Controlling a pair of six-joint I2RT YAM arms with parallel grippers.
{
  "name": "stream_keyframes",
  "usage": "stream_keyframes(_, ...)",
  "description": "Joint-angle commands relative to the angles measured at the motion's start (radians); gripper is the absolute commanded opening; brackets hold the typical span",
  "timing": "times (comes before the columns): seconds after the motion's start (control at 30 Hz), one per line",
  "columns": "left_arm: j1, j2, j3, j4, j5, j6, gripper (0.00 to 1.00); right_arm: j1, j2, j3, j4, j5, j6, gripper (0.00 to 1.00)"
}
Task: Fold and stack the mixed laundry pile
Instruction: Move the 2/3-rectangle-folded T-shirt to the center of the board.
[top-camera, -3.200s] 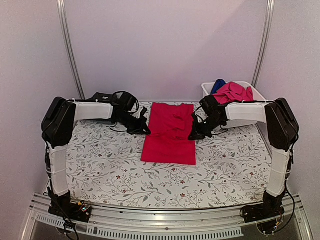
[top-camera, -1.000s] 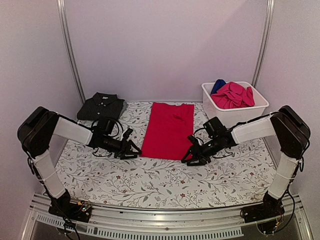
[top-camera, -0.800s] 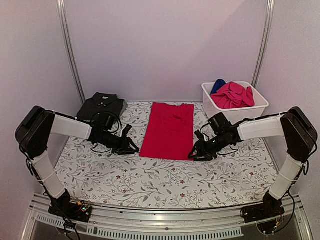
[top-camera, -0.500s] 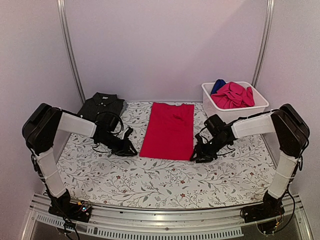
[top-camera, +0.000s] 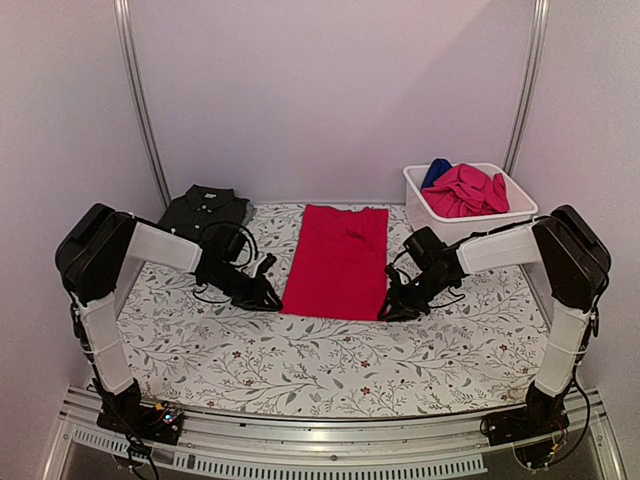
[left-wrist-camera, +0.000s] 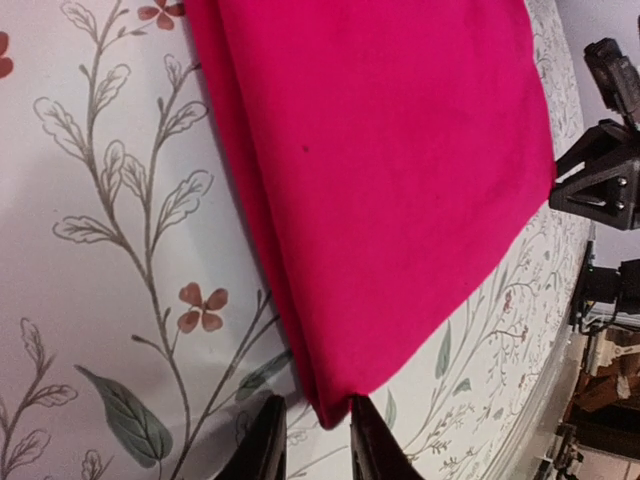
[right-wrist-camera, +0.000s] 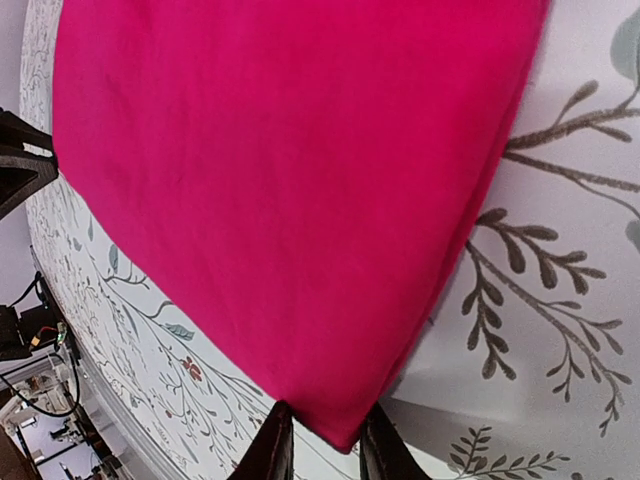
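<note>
Left fingers (left-wrist-camera: 265, 450): nipping red tee (top-camera: 336, 262), 7 o'clock corner, tips in view.
Right fingers (right-wrist-camera: 272, 450): nipping its 5 o'clock corner.
Blue garment (top-camera: 436, 172): mostly buried in tub (top-camera: 470, 232).

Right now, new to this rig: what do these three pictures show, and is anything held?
A robot's left arm and right arm stand side by side. The wide picture looks down from behind them; the other two come from wrist cameras. On the floral cloth lie a folded red tee and, far left, a dark polo; a white tub far right holds a pink garment and a blue garment. The left pincer and right pincer each straddle a near corner of the tee; whether they grip it, I cannot tell.
</note>
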Motion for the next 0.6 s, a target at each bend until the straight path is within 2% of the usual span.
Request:
stream_keyframes(0.0,-0.026,0.043,-0.017,0.001,0.018,0.01,0.23,-0.002,0.04,0.0,-0.015,0.021,-0.025,0.21)
stream_keyframes(0.1,-0.031,0.05,-0.038,0.027,0.032,0.0,0.17,-0.002,0.045,0.0,-0.012,0.017,-0.033,0.14)
stream_keyframes(0.2,-0.033,0.049,-0.055,0.04,0.027,-0.01,0.02,-0.002,0.05,0.003,-0.012,0.018,-0.043,0.05)
stream_keyframes(0.23,-0.032,0.043,-0.061,0.046,0.027,-0.013,0.0,-0.002,0.05,0.003,-0.013,0.018,-0.046,0.02)
stream_keyframes(0.57,-0.089,-0.137,-0.212,0.067,0.018,-0.06,0.0,0.026,-0.061,-0.131,0.015,-0.017,-0.023,0.0)
